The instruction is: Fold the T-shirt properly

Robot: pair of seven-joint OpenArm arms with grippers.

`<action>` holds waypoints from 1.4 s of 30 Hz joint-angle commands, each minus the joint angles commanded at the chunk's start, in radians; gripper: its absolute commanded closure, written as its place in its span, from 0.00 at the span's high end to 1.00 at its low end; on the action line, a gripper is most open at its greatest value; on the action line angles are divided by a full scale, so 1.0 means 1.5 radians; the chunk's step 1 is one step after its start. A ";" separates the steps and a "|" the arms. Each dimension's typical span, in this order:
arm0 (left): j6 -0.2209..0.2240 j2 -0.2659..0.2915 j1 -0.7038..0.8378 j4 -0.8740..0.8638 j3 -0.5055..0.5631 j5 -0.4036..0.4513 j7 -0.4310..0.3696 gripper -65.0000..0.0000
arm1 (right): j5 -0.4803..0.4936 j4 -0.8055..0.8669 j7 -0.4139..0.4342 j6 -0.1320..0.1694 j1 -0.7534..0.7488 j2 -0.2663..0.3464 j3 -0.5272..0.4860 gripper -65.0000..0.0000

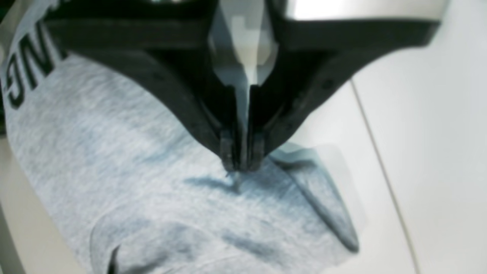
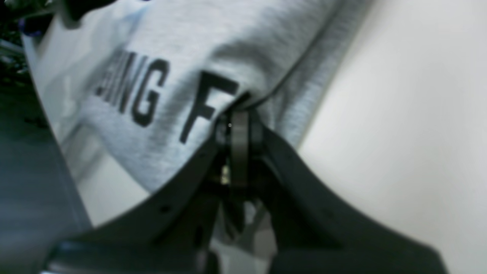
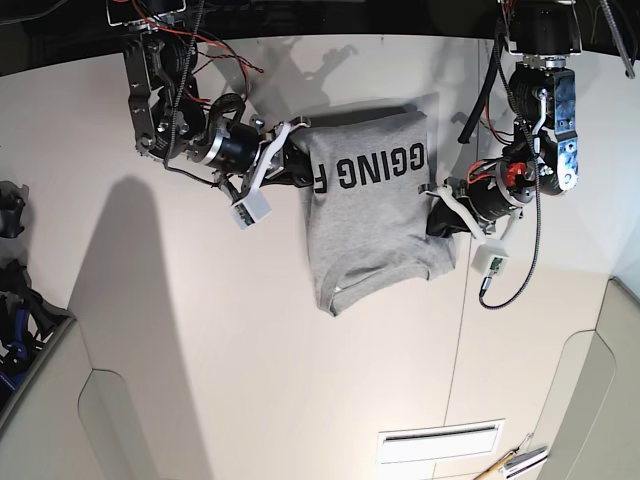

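T-shirt lettering-up — long axis toward camera.

A smooth off-white tabletop with a thin seam carries a white slotted vent panel near its front edge, just beside a yellow-handled tool at the corner.
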 joint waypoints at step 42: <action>-0.024 -0.012 0.491 0.362 -0.337 -0.128 0.113 0.08 | 0.079 0.309 -0.114 0.000 -0.285 0.251 0.047 0.00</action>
